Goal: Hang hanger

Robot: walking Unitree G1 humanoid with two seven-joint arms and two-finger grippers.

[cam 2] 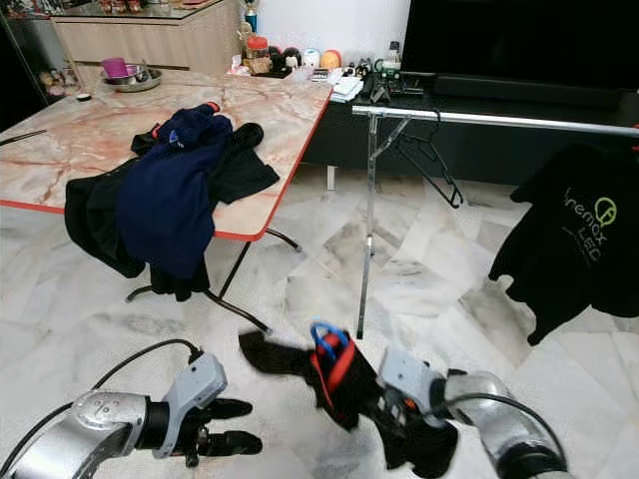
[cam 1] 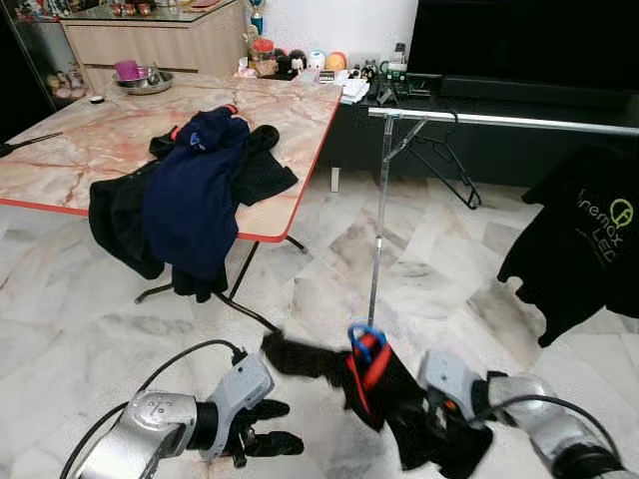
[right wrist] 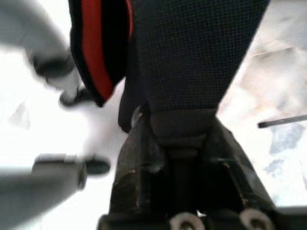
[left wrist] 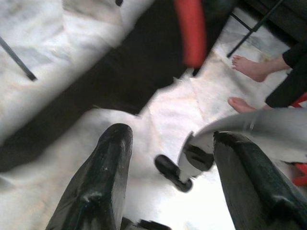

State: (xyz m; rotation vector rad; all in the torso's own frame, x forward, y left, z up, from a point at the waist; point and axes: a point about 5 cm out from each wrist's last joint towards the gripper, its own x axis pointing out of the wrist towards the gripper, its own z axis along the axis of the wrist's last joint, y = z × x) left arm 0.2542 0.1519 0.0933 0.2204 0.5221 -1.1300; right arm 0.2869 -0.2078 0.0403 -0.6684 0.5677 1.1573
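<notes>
Clamping a black garment (cam 1: 399, 399) on a hanger (cam 1: 365, 344), the right end effector (cam 1: 439, 419) works; the left end effector (cam 1: 262, 427) gapes empty.

Your left arm reaches forward low across the lower left of the head views, silver forearm bent inward with a black cable looping off it. Your left gripper (cam 1: 262, 427) points to the right, its two black fingers (left wrist: 103, 177) spread apart with nothing between them. Your right arm comes in from the lower right corner, forearm angled up and toward the middle. Your right gripper (right wrist: 180, 139) has its fingers closed on a fold of dark garment (cam 1: 394, 394) with red trim.
</notes>
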